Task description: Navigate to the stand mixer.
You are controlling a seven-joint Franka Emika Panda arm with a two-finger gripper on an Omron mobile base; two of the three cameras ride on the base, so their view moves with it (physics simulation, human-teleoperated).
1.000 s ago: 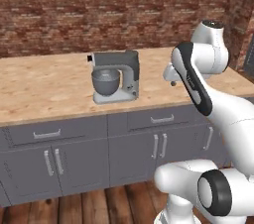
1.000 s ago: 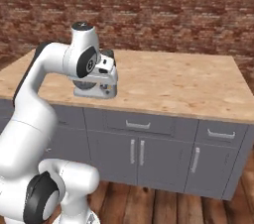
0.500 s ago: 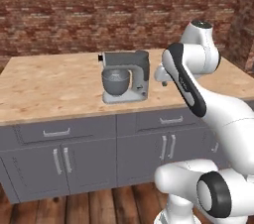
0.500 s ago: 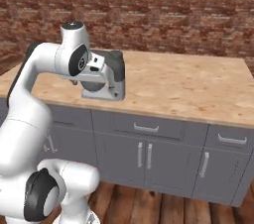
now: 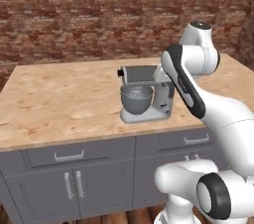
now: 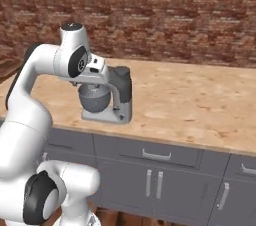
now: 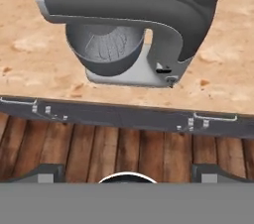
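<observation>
The stand mixer [image 5: 146, 96] stands on the wooden island counter near its front edge, with a dark grey head, a round metal bowl and a pale base. In the right base view the stand mixer [image 6: 107, 95] sits just behind my white wrist. The hand view looks down on the stand mixer [image 7: 129, 20] from close above. My gripper [image 7: 127, 172] hovers in front of it, open and holding nothing, with its dark fingertips [image 7: 47, 172] set wide apart.
The wooden countertop [image 5: 64, 99] spreads left of the mixer, and the same countertop [image 6: 190, 105] spreads right of it in the right base view. Grey drawers [image 6: 155, 154] and cabinet doors [image 5: 72, 188] front the island. A brick wall [image 5: 99, 15] runs behind. The wooden floor [image 7: 124, 151] lies below.
The whole scene has shifted and grown in both base views: the base has driven closer, and the mixer now sits nearer the picture centre. The arm holds the same pose.
</observation>
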